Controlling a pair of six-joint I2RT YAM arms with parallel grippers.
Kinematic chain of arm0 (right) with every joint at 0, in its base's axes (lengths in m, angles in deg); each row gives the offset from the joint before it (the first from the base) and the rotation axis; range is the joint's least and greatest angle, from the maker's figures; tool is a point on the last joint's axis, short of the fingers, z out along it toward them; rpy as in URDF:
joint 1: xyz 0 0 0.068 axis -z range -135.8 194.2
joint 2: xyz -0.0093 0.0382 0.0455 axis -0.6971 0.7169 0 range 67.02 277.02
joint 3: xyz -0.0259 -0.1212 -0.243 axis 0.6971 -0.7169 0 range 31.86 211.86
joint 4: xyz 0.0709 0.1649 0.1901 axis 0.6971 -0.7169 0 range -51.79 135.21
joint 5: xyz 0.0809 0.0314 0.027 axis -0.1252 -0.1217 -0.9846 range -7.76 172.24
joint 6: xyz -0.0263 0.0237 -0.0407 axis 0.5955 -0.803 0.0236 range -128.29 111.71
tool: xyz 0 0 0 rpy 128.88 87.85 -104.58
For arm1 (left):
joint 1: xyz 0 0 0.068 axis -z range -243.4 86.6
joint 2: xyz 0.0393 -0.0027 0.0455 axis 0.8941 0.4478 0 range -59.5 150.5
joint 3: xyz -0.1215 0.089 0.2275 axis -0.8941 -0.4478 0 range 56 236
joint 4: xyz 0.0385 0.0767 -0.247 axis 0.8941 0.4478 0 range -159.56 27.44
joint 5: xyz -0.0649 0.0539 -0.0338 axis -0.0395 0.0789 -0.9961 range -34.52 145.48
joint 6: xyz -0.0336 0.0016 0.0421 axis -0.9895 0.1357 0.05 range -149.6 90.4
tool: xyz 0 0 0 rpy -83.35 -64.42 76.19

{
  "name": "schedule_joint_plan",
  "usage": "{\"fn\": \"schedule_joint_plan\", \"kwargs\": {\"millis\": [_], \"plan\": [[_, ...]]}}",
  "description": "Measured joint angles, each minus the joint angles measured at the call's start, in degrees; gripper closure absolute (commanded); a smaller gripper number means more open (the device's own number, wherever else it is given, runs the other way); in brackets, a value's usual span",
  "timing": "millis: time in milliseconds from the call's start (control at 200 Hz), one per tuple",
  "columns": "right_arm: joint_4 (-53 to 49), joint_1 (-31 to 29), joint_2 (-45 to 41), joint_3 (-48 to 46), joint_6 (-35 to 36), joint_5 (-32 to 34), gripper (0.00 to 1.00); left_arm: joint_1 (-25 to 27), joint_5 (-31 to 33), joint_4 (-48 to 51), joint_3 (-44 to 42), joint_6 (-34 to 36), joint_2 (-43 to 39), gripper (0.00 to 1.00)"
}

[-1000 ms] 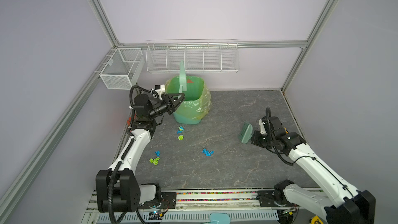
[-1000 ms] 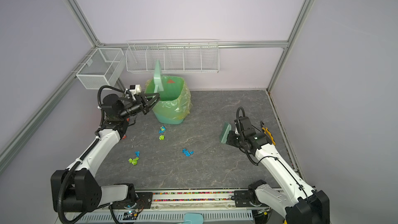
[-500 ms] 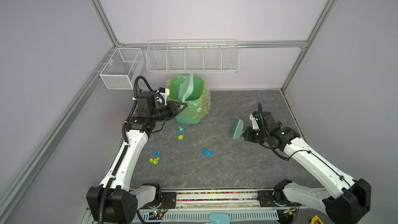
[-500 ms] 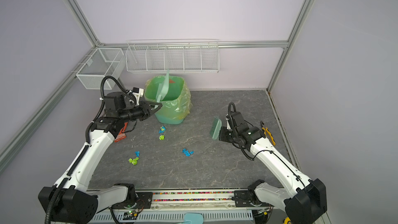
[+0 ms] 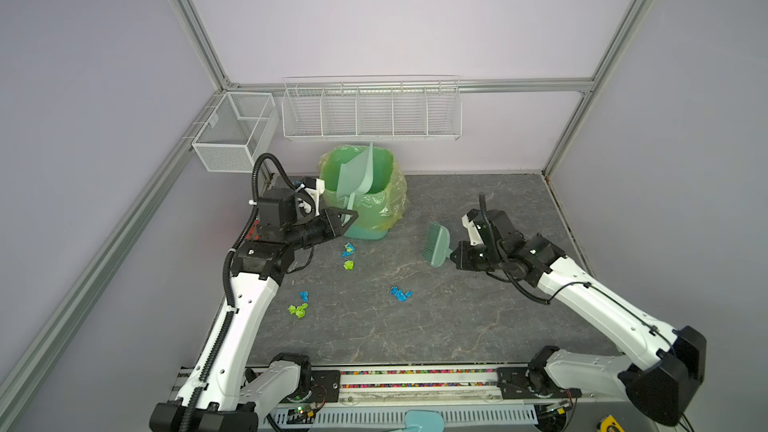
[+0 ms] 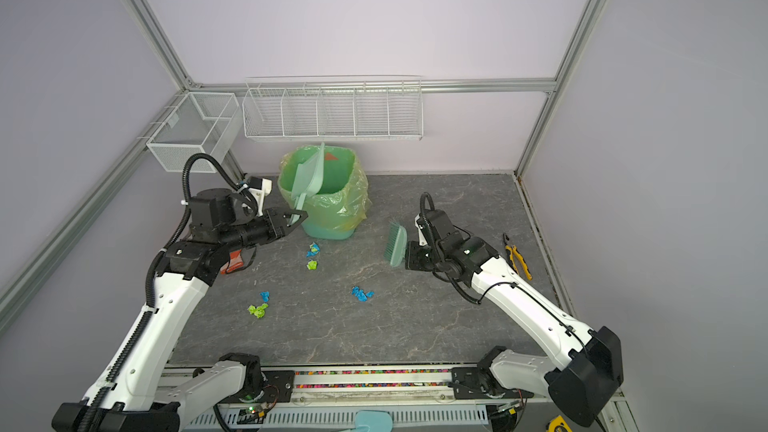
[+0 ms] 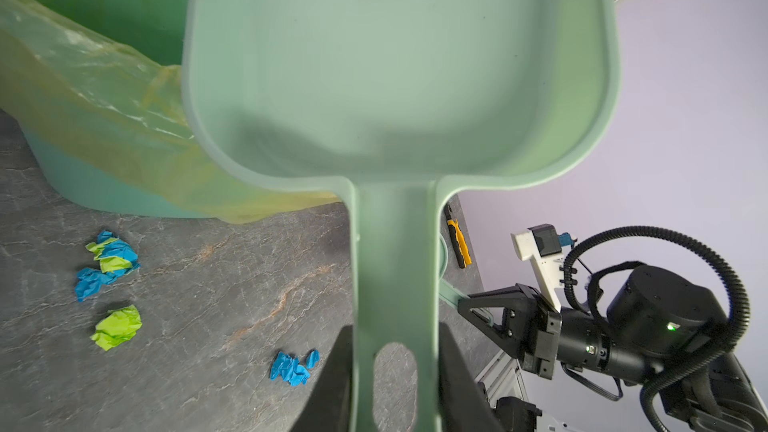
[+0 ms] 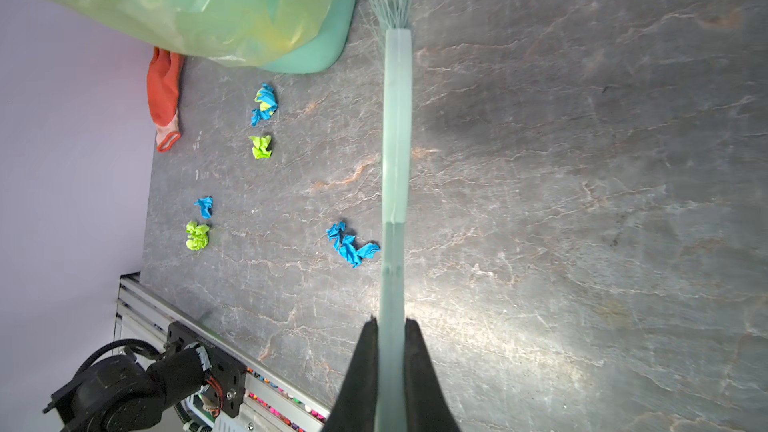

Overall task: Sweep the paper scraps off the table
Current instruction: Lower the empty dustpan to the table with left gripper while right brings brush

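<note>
Several paper scraps lie on the table (image 5: 457,326): a blue-green wad (image 5: 349,249) and a green one (image 5: 348,265) before the bin, a blue (image 5: 304,295) and a green (image 5: 299,309) one nearer the front left, and a blue one (image 5: 400,293) in the middle. My left gripper (image 5: 347,218) is shut on the handle of a mint dustpan (image 7: 395,76), whose empty pan leans over the bin mouth. On the right, my right gripper (image 8: 390,334) is shut on a mint brush (image 5: 436,243) held above the table, bristles toward the bin.
A green bin (image 5: 365,201) lined with a yellowish bag stands at the back. An orange-red glove (image 8: 164,97) lies left of it by the wall. Yellow pliers (image 6: 517,261) lie at the right edge. Wire baskets (image 5: 370,110) hang on the back wall.
The left arm has lowered and tilted the dustpan from upright above the bin to leaning across its mouth. The right arm has carried the brush leftward toward the middle.
</note>
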State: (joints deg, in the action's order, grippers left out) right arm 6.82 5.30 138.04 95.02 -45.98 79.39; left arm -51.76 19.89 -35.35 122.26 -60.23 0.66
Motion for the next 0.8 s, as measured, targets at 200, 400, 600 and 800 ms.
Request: {"fn": "schedule_joint_plan", "kwargs": {"millis": [200, 400, 600, 800], "plan": [[0.4, -5.7, 4.6, 3.5, -1.4, 0.2, 0.93, 0.7, 2.4, 4.4, -0.3, 2.3, -2.8, 1.0], [1.6, -10.4, 8.9, 6.0, -3.4, 0.1, 0.93, 1.0, 4.9, 7.1, -3.7, 3.4, -6.5, 1.0], [2.7, -15.0, 13.2, 6.0, -5.7, -0.2, 0.93, 1.7, 7.0, 9.7, -6.5, 4.9, -7.1, 1.0], [2.8, -17.2, 14.3, 6.0, -6.7, -0.9, 0.93, 2.8, 9.1, 11.1, -6.5, 6.4, -7.2, 1.0]]}}
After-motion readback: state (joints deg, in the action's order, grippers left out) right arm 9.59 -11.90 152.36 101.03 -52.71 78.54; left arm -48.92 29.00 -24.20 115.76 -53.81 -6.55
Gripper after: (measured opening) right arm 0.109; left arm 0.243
